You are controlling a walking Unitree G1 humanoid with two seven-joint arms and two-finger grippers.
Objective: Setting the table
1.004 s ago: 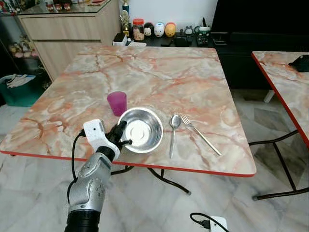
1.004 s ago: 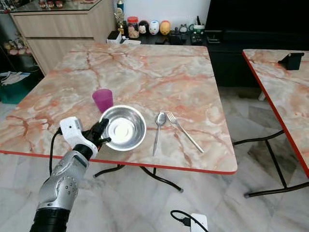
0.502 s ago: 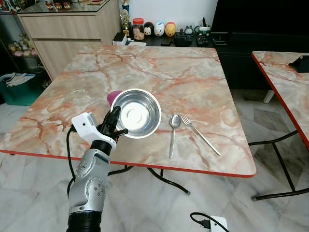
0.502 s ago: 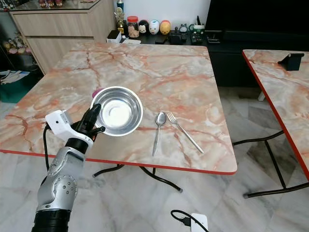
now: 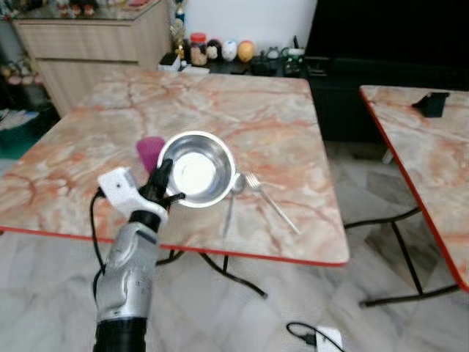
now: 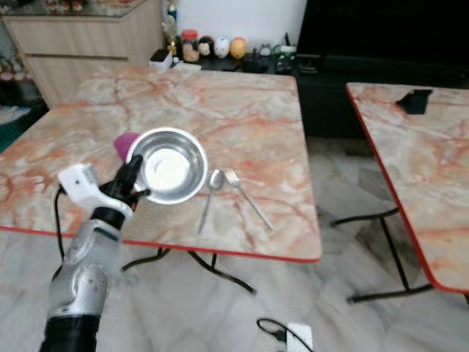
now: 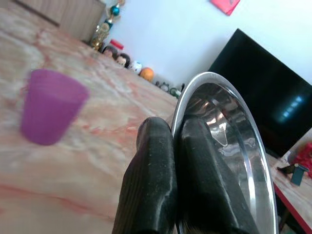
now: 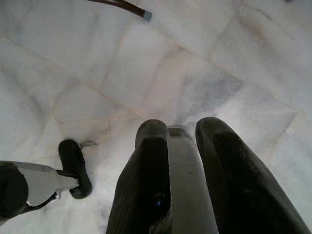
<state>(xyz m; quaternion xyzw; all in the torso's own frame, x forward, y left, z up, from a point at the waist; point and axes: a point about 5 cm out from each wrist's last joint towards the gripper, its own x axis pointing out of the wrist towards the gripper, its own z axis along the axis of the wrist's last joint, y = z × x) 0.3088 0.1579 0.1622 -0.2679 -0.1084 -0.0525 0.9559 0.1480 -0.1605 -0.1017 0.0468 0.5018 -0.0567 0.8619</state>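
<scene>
Nearest, white marble-tile floor (image 5: pixel 410 323) and the right arm's white wrist camera with its black cable. Left gripper (image 5: pixel 163 185) pinches the near-left rim of the steel bowl (image 5: pixel 196 169), fingers (image 7: pixel 151 180) clamped either side of the rim, bowl tilted above the marble table (image 5: pixel 242 117). Purple cup (image 5: pixel 150 152) sits just left of the bowl; spoon (image 6: pixel 209 192) and fork (image 6: pixel 248 196) lie to its right. Right gripper (image 8: pixel 180 146) hangs over the floor, fingers slightly apart, holding nothing. Second table (image 5: pixel 418 139) on the right. Sideboard with figurines (image 5: pixel 227 51) and dark TV (image 5: pixel 381 33) at the far wall.

The steel bowl (image 5: pixel 196 169) hides part of the pink cup (image 5: pixel 150 151) and the spoon's (image 5: pixel 231 192) head — both views are motion-blurred. At the right edge the second surface (image 6: pixel 410 169) is cut off, and the small figures (image 5: pixel 229 50) at upper centre are too blurred to identify.
</scene>
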